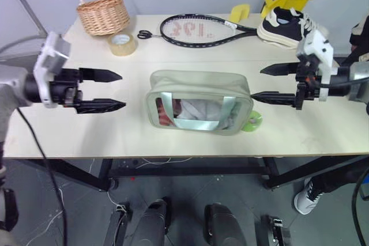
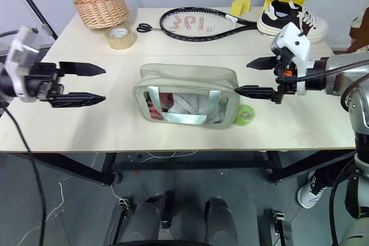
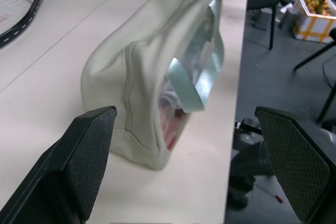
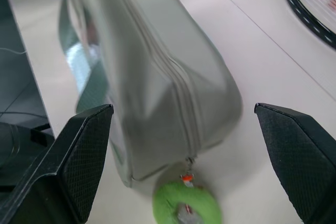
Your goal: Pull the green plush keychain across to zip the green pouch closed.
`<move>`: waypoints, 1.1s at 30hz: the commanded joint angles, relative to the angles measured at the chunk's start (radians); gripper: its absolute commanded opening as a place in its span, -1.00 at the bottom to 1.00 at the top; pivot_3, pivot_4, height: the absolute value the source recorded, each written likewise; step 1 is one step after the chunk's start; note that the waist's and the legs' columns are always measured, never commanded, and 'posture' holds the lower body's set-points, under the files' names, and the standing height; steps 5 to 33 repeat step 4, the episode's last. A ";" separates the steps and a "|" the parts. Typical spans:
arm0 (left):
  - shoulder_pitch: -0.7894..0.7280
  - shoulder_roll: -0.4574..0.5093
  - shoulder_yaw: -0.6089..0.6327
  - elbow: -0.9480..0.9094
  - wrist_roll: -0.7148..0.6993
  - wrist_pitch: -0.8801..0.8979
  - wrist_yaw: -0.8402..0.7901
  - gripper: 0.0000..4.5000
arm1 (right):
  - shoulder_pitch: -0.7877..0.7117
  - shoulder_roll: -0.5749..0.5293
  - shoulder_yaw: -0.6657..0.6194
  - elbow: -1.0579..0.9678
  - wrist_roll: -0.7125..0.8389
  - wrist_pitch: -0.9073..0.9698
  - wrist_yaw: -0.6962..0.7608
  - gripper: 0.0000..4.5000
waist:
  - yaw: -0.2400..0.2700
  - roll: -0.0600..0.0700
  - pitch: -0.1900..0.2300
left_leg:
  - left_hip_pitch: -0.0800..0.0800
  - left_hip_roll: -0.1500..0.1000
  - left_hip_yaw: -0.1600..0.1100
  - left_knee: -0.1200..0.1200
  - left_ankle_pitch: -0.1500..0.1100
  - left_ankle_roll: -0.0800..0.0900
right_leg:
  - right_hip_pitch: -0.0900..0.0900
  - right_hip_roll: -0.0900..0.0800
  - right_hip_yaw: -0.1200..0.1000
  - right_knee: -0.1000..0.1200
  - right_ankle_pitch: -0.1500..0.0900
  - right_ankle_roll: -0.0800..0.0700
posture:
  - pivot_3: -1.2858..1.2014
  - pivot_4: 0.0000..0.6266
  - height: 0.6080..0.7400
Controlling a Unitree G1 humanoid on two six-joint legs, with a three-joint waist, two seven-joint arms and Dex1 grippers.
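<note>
We see one pale desk [image 1: 69,136] before a grey wall. On it lies one green pouch [image 1: 199,102], one green plush keychain [image 1: 252,121] touching its right end. Beyond the pouch: one basket [image 1: 104,14], one tape roll [image 1: 123,44], one racket [image 1: 199,29]. The left gripper [image 1: 109,91] and right gripper [image 1: 271,83] flank the pouch, fingers apart, empty.

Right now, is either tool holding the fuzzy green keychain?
No, the keychain lies on the table at the end of the pouch, with both open tools clear of it.
</note>
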 commanded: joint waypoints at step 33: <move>-0.023 0.000 0.026 0.006 -0.022 0.009 0.003 1.00 | 0.011 -0.022 -0.039 -0.046 0.032 -0.032 -0.002 1.00 | -0.003 0.000 0.000 | 0.000 0.000 0.000 -0.001 0.000 0.000 | 0.000 0.000 0.000 -0.003 0.001 -0.001 | 0.03 -0.52 0.75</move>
